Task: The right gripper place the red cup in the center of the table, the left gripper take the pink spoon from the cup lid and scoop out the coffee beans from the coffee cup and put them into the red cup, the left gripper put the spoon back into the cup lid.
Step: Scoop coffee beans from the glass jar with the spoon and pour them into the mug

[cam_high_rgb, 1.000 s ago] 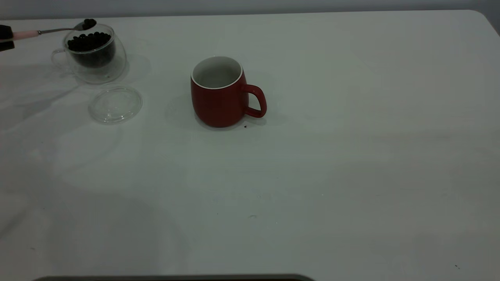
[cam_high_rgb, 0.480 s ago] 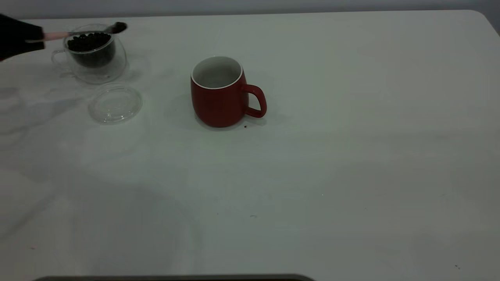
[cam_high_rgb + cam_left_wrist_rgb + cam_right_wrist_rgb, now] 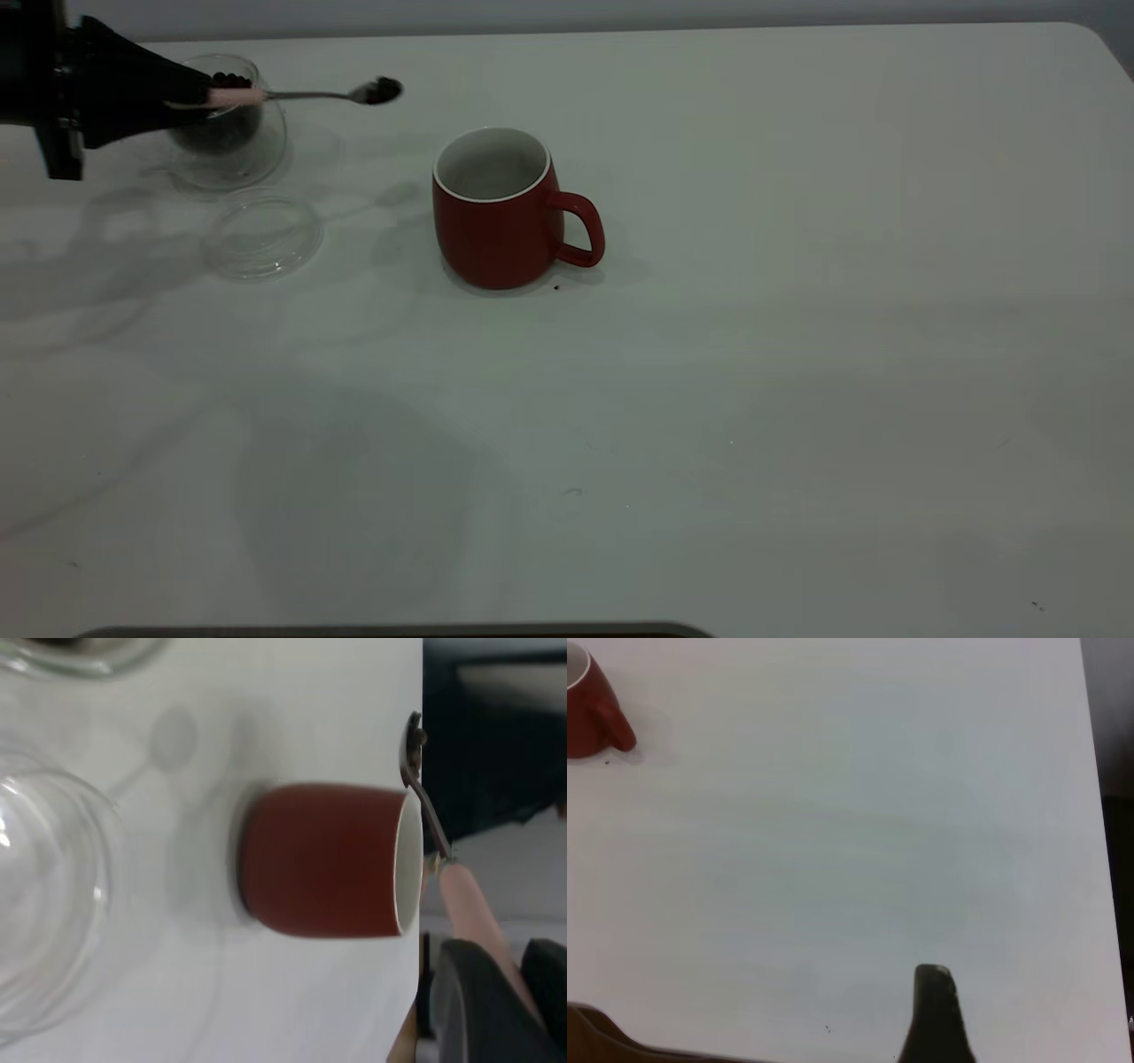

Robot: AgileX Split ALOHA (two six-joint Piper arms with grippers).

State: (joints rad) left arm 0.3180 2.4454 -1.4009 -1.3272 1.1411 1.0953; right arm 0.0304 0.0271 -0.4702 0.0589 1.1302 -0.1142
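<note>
Left end effector point(image 3: 199, 96) closed on pink spoon point(image 3: 292, 93), gripping the pink handle end; bowl carries a few coffee beans point(image 3: 384, 87), airborne between coffee cup point(image 3: 226, 133) and red cup point(image 3: 492, 208), short of the rim. Red cup upright approx. mid-worktop point(image 3: 797, 354), empty as far as visible. Cup lid point(image 3: 261, 237) flat just beside coffee cup. Right end effector point(image 3: 939, 1014) parked off to the side; fingers' state: cannot tell. Assessment: spoon light, stiff, smooth; beans loose, roll off w/ any tilt, so keep bowl level. Glass items fragile.
</note>
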